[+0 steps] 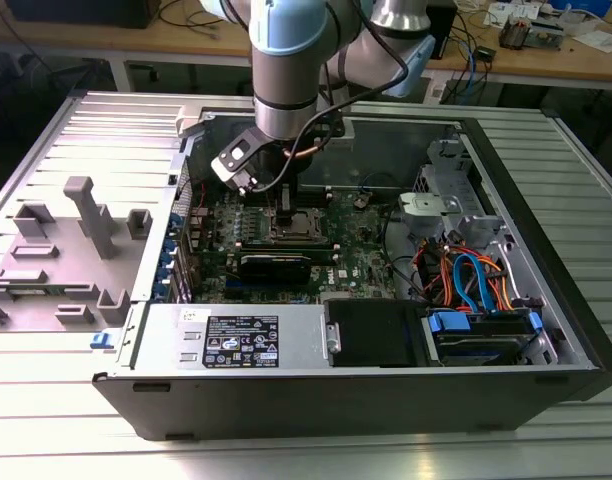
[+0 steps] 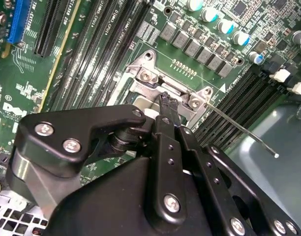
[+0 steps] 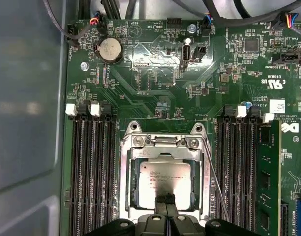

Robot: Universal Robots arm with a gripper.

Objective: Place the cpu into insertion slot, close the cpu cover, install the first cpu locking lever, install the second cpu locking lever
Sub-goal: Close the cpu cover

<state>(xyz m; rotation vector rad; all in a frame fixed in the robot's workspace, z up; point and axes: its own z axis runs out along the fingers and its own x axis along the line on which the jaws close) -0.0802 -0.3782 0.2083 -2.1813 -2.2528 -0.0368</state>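
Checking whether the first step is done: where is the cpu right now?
In the first wrist view the cpu sits in the insertion slot, framed by the cpu cover, between two banks of memory slots, with the gripper at its edge.

- In the first wrist view, the picture's edge is cutting off the gripper [image 3: 165,200], leaving just its fingertips and a strip of black body.
- Those fingertips are covering part of the cpu [image 3: 163,174]; whether they are touching it cannot be told.
- The locking lever [image 3: 215,189] is disappearing behind the gripper body.
- In the second wrist view, the gripper body is hiding most of the insertion slot [image 2: 146,76].
- In the exterior view, the arm [image 1: 286,70] is partly blocking the slot, which is showing too small to tell detail.
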